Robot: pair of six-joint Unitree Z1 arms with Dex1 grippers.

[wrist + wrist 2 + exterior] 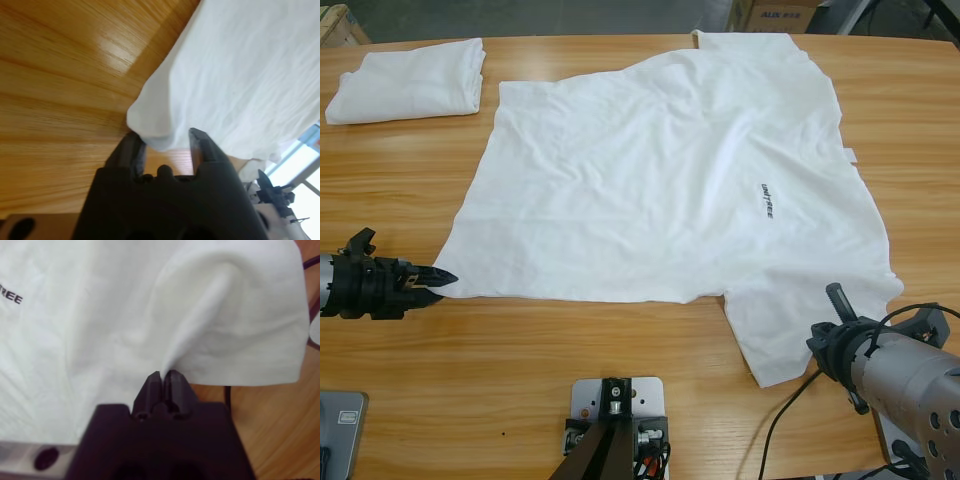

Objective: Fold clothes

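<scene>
A large white T-shirt lies spread flat on the wooden table, with a tiny dark printed mark near its right side. My left gripper sits at the shirt's bottom-left corner. It is open, and the corner of cloth lies between its two jaws. My right gripper is shut on a pinch of the near sleeve, pulling up a small ridge of cloth. The right arm comes in from the lower right corner.
A second white T-shirt lies folded at the back left of the table. A black cable runs across the wood beside the right arm. Bare wood stretches along the front edge between the two arms.
</scene>
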